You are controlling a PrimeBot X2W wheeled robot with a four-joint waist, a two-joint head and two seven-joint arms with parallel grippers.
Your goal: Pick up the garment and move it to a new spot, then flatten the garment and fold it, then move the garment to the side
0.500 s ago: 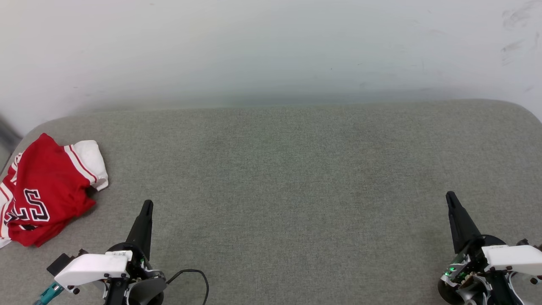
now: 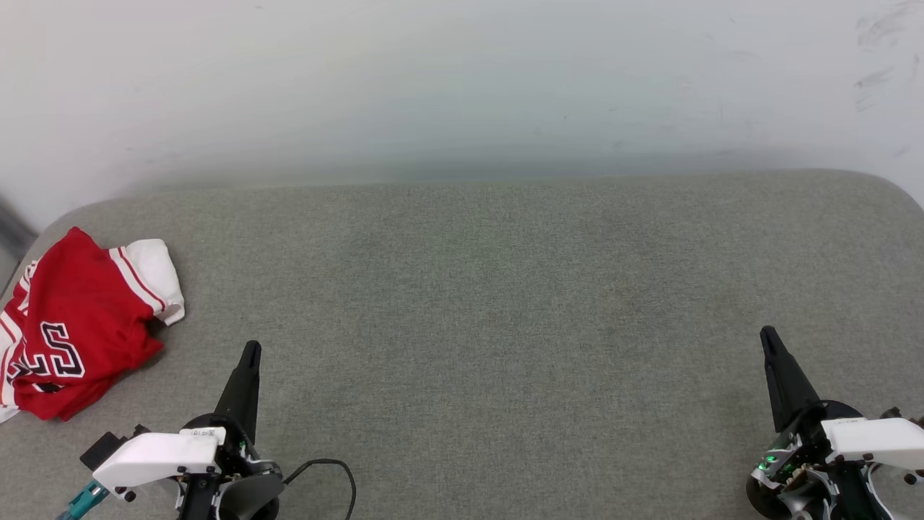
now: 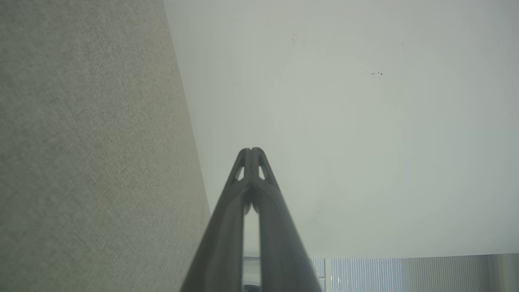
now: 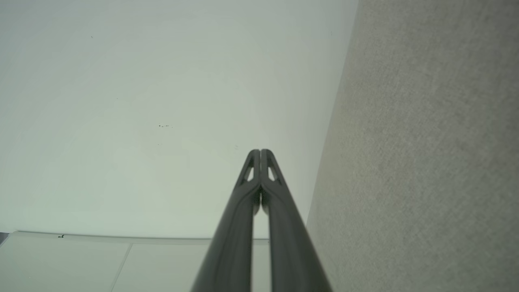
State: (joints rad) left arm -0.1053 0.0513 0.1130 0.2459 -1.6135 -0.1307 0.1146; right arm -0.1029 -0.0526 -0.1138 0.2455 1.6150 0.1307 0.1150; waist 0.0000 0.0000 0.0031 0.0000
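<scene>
Frankly, with my left claw (image 2: 250, 350) and right claw (image 2: 766, 334) both pinched closed, a careless grab could push the red jersey (image 2: 72, 325) off the bench's (image 2: 505, 325) left edge.

There is one garment (image 2: 79, 318), a red jersey, and one grey fabric-covered table (image 2: 491, 303). There are two claws, the left claw (image 2: 250, 352) and the right claw (image 2: 767, 336), each with two dark fingers (image 3: 227, 227), four in all. There is one black cable (image 2: 339, 466) and one pale wall (image 2: 433, 87).
</scene>
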